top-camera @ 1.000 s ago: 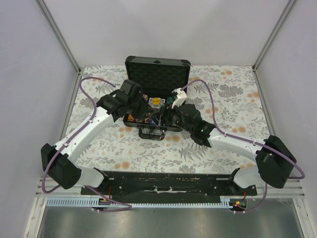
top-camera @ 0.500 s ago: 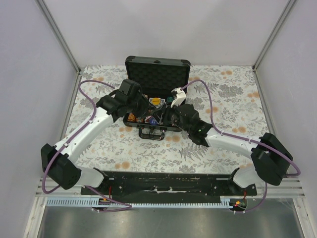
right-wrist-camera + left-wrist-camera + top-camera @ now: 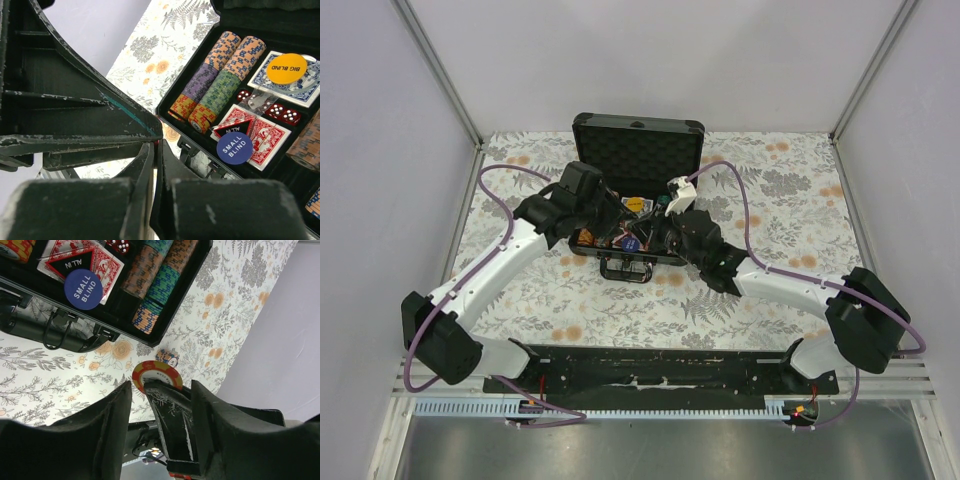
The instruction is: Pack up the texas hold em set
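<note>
There is a red chip [image 3: 156,374] at the tips of the left hand [image 3: 139,385], half open. Ahead of these tips and to their left: the open case [image 3: 25,325], with chip rows [image 3: 157,290] running lengthwise away from the hand. Right hand [image 3: 155,150] closed on the chip, near the same case. Probably needs carrying forward-left, onto a row end.
</note>
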{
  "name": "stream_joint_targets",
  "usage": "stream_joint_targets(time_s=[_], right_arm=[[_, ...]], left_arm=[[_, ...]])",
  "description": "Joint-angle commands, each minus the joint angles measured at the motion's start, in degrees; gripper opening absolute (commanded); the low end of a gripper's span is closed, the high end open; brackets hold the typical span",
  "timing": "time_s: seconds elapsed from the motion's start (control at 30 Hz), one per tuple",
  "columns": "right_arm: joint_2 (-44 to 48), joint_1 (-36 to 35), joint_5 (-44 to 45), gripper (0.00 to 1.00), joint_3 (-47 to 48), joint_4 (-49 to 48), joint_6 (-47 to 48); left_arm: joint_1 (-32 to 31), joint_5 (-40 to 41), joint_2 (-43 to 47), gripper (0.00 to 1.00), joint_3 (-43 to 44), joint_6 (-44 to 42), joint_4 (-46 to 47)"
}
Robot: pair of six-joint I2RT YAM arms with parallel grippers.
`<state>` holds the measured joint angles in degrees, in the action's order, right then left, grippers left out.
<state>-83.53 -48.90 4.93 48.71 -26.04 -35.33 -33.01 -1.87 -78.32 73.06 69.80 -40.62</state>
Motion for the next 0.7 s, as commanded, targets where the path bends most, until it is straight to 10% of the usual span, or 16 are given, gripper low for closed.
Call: stream_joint_targets(time_s=[0.0, 0.67], right_arm=[[0.03, 0.48, 2.02, 0.0, 3.23, -0.42, 2.01], [-25.62, 0.57, -21.8, 0.0, 36.01, 34.12, 38.48]], left_arm=[[0.67, -0.51, 1.95, 0.6, -0.46, 0.25, -1.74], [15.96, 13.38, 16.88, 0.75, -9.68, -18.91, -15.01]])
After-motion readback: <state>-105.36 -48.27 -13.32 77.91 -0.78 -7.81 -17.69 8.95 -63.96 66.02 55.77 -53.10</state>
